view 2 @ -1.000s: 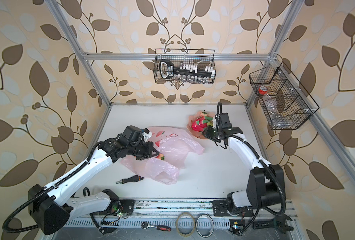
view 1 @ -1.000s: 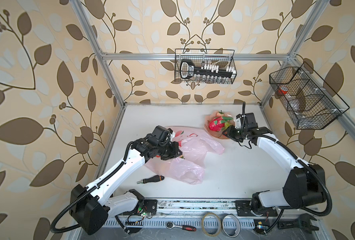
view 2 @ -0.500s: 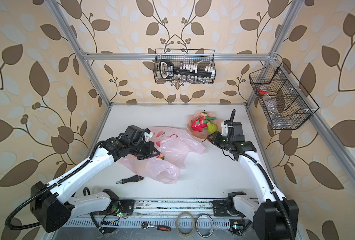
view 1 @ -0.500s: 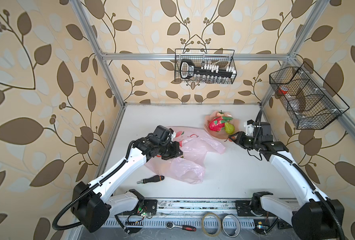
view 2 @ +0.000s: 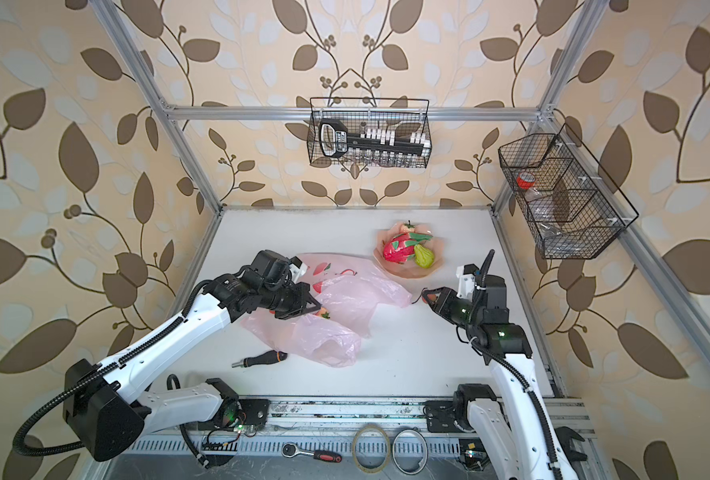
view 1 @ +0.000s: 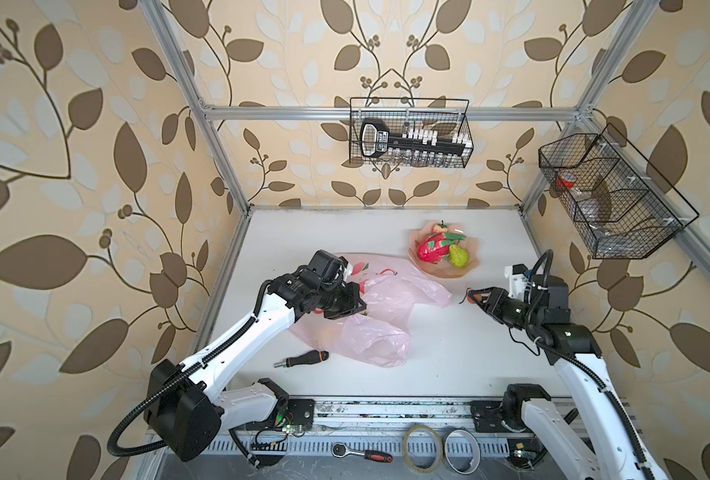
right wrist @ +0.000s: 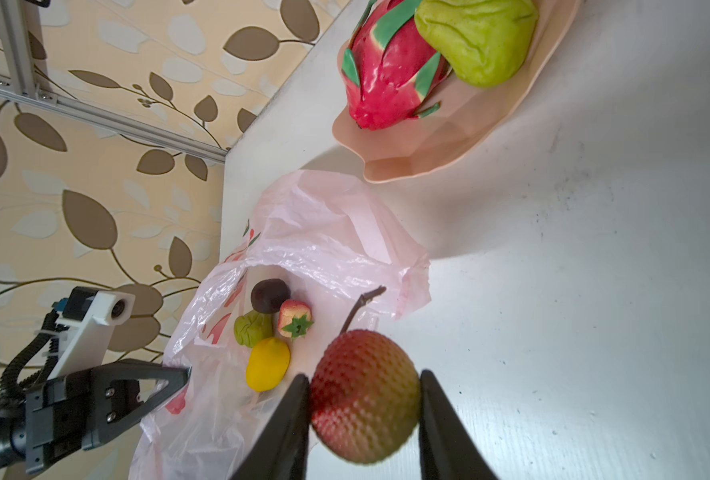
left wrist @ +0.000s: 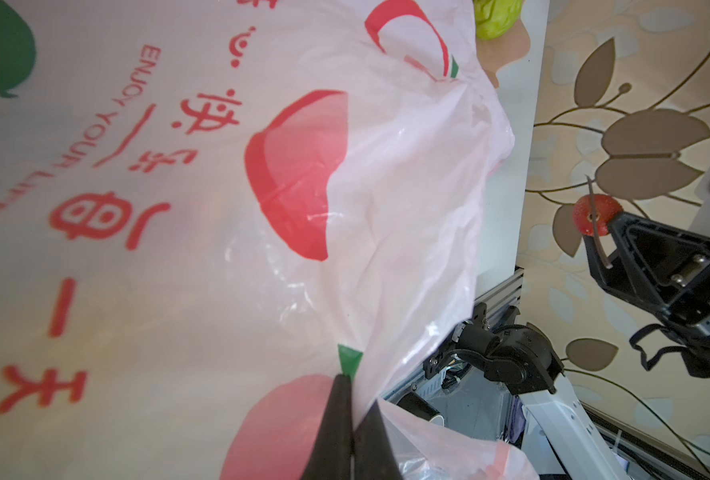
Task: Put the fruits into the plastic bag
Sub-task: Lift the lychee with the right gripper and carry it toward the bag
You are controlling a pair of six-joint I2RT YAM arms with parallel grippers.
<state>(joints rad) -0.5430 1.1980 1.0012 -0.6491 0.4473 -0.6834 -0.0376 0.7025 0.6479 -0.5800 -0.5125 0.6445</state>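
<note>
Here, right gripper (right wrist: 363, 374) grips a bumpy red fruit (right wrist: 363, 399) at the plastic bag's (view 1: 386, 299) 3 o'clock; left gripper (left wrist: 351, 399) pinches its rim. Loaded plate (view 1: 436, 270), dragon fruit (view 1: 432, 249), pear (view 1: 458, 257) at 2; screwdriver (view 1: 303, 358) at 8.

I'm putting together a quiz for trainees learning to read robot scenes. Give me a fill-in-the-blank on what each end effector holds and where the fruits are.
1. The left end effector pinches the edge of the plastic ____.
2. Inside it lie a strawberry, a dark plum and a ____ lemon.
3. The right end effector grips a bumpy red fruit with a brown ____.
4. On the plate, the dragon fruit lies beside a green ____.
Missing words: bag; yellow; stem; pear.
</note>
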